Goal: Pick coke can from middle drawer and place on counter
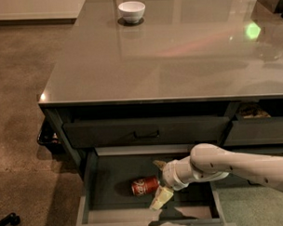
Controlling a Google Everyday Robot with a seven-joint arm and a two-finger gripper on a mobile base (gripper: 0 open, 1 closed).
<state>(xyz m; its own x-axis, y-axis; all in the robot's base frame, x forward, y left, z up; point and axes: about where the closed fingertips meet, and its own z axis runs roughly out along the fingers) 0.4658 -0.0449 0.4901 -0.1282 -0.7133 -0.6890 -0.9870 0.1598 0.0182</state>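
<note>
Early stage: gripper point(157, 184) is down in the open middle drawer point(109, 199), fingers spread wide at the right end of the coke can point(143, 186), which lies on its side ungrasped, so closing, lifting and placing on the counter point(177, 62) all remain.

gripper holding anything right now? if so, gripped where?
Nothing held yet. The gripper is down in the middle drawer, open, fingers straddling the right end of the coke can, which lies on its side on the drawer floor.
</note>
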